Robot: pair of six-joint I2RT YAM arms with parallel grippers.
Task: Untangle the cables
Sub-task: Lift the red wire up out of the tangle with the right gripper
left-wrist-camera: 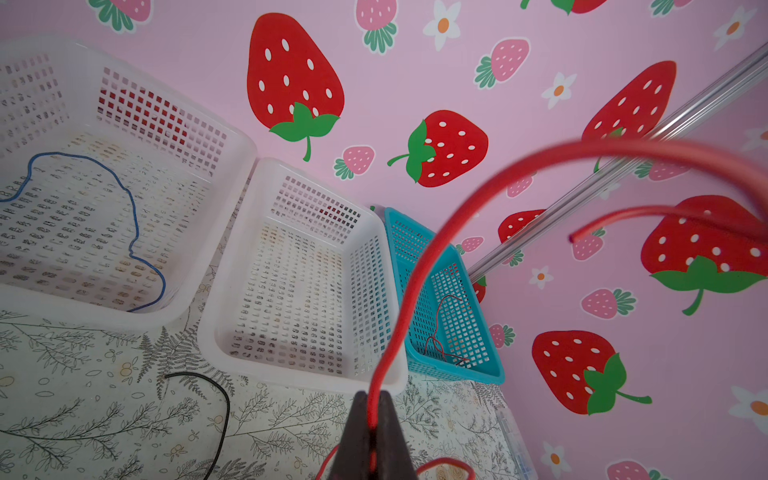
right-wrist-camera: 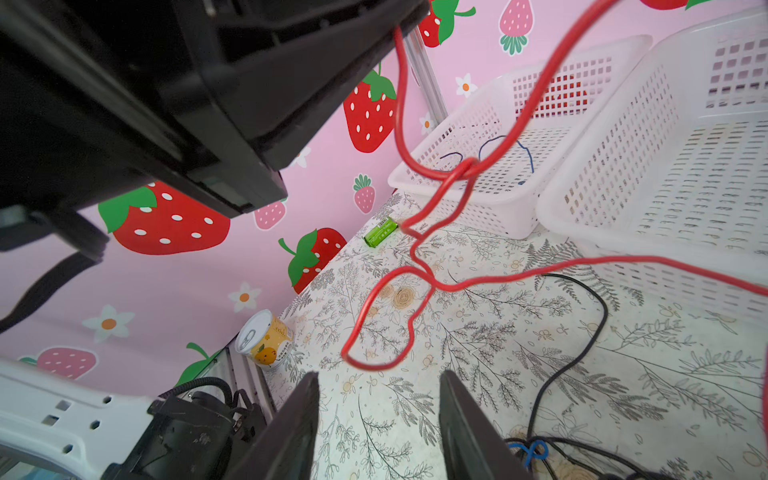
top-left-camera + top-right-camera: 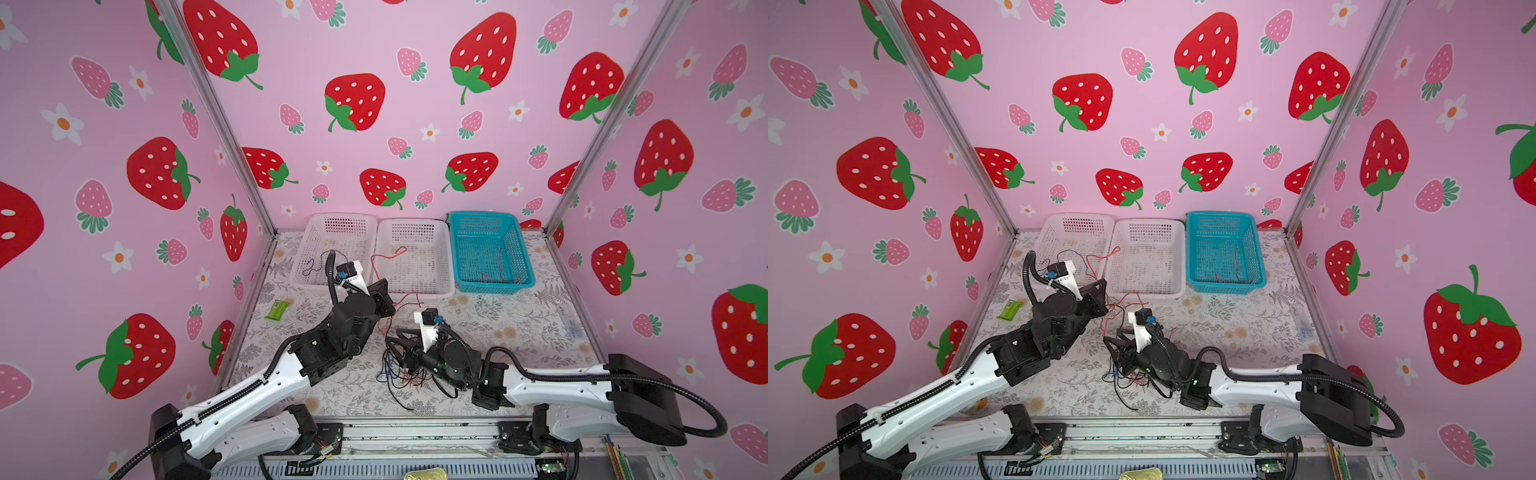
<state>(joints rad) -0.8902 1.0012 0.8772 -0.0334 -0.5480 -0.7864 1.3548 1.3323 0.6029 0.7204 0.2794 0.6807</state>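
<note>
Pinched red cable (image 1: 419,257) in left gripper (image 1: 372,399); spread right gripper (image 2: 380,374) empty beside still-tangled cables (image 3: 397,376); noted few binned in baskets (image 3: 343,216) beyond.

Three baskets line up at twelve o'clock on the table (image 3: 519,328): one white basket (image 3: 345,226), a second white basket (image 3: 415,232), one teal basket (image 3: 482,224). Two arms are out there, left arm (image 3: 249,386) and right arm (image 3: 552,378). One green packet (image 3: 277,310) at nine o'clock, one yellow can (image 2: 266,340) at seven. Strand count: one blue cable (image 1: 136,228), one red cable (image 1: 417,266) looping free, a second red cable (image 3: 502,266) in the teal basket, plus one knotted heap (image 3: 395,374) at six o'clock, too tangled to count.
</note>
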